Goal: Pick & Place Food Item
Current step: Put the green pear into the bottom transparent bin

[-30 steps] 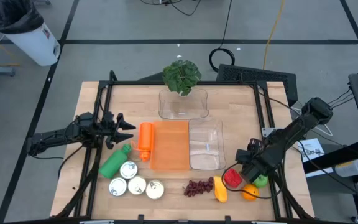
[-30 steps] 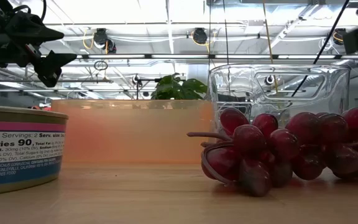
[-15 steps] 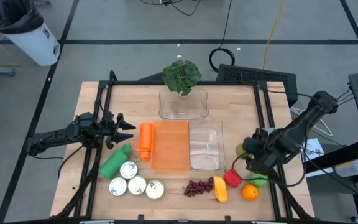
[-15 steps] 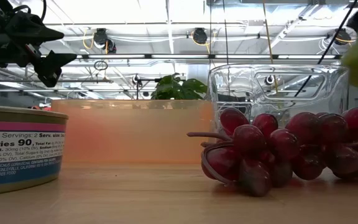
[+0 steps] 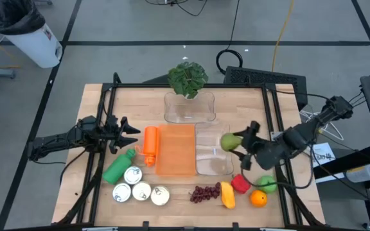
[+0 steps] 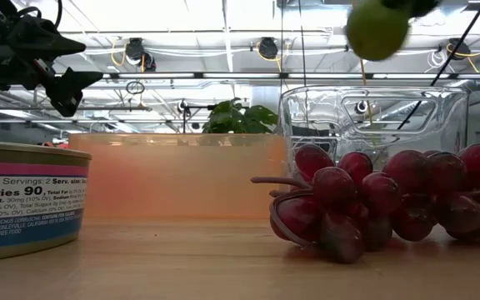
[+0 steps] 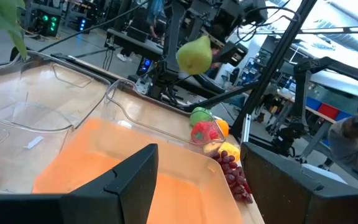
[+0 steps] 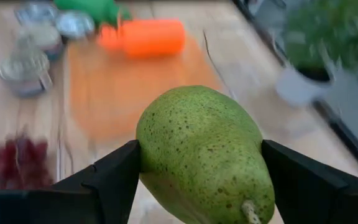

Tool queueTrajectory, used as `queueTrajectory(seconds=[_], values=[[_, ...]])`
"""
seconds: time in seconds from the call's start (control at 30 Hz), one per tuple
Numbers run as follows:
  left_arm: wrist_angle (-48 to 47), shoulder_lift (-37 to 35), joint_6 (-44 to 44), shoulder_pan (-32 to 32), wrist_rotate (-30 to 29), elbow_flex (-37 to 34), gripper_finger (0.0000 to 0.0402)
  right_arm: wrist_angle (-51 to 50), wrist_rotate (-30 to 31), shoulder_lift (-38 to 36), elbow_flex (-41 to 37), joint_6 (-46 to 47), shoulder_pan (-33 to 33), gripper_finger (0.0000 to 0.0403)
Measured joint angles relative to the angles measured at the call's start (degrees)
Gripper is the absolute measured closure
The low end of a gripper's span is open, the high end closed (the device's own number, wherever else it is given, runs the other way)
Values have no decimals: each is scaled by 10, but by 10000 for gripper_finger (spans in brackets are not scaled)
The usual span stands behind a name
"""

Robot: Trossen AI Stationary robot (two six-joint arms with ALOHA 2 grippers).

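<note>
A green speckled pear hangs in the air, with my right gripper shut on it. It is above the right rim of a clear container on the right half of the table. The pear also shows high up in the low view and in the left wrist view. My left gripper waits open at the table's left side, level, with nothing between its fingers. My right gripper pinches the pear's wide body between its two fingers, one on each opposite side. The fingers come from the table's right, slanting down. The pear is lifted clear of the table and of the container.
An orange tray lies beside the clear container, a second clear container and a potted plant behind. Grapes, a yellow fruit, a red fruit, an orange, an apple, cans and a green bottle lie along the near side, and an orange bottle at the orange tray's left edge.
My right gripper has risen from the fruit at the near right corner with the pear in its fingers. It has gone toward the table's far edge and left, up to the clear container, and has tipped from pointing down to a downward slant. The pear is lifted clear.
</note>
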Motion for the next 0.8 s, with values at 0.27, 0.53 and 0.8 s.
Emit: queueTrajectory(seconds=[0.27, 0.53, 0.8], values=[[0, 0, 0, 0, 0, 0, 158, 170, -207, 54, 3, -161, -162, 110], [0, 0, 0, 0, 0, 0, 158, 99, -295, 192, 101, -228, -253, 110], [0, 0, 0, 0, 0, 0, 158, -30, -295, 303, 165, -278, -303, 110]])
